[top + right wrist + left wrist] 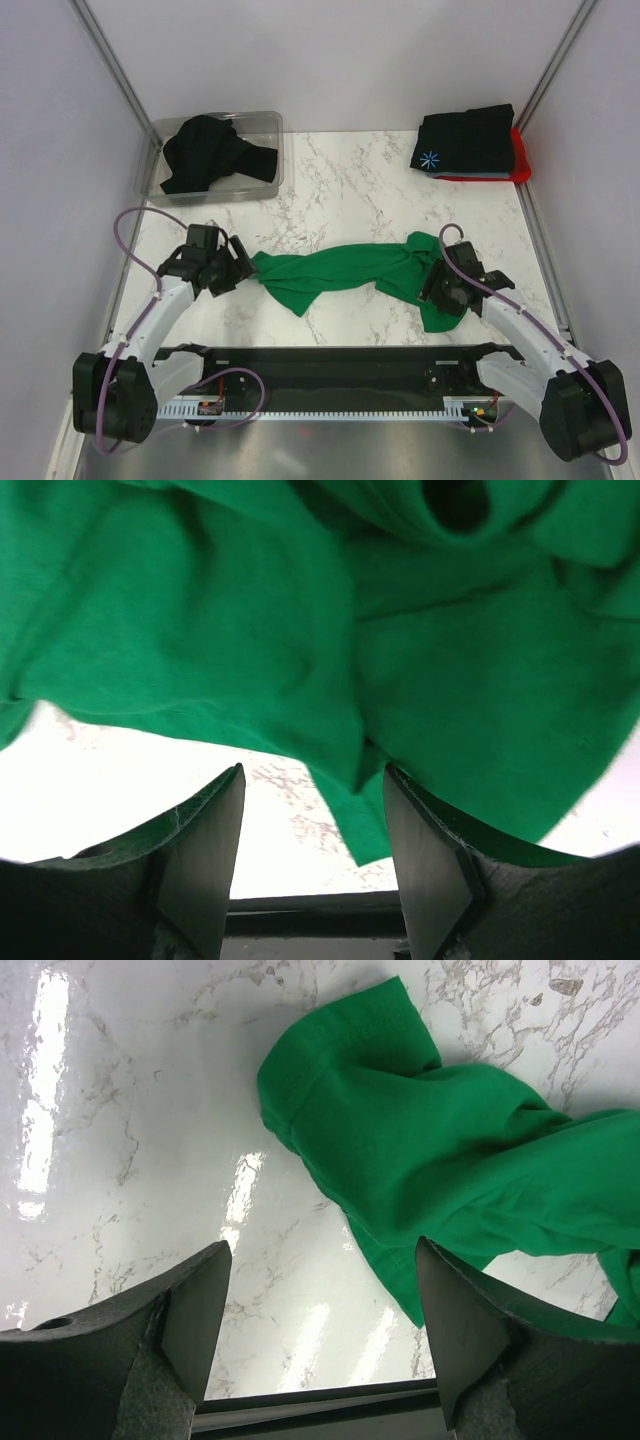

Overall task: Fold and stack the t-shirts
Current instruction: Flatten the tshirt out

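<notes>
A bright green t-shirt (345, 272) lies crumpled and stretched across the middle of the marble table. My left gripper (240, 268) is open at its left end; in the left wrist view the green cloth (450, 1160) lies just ahead and to the right of the jaws. My right gripper (438, 290) is open over its right end; green cloth (300, 630) fills the right wrist view, with a hanging corner between the jaws. A folded black t-shirt with a blue-white starburst (465, 140) sits on a red one (518, 160) at the back right. A crumpled black t-shirt (212, 152) lies in a bin.
A clear plastic bin (262, 128) stands at the back left. Grey walls and metal frame posts enclose the table. A black rail (330, 365) runs along the near edge between the arm bases.
</notes>
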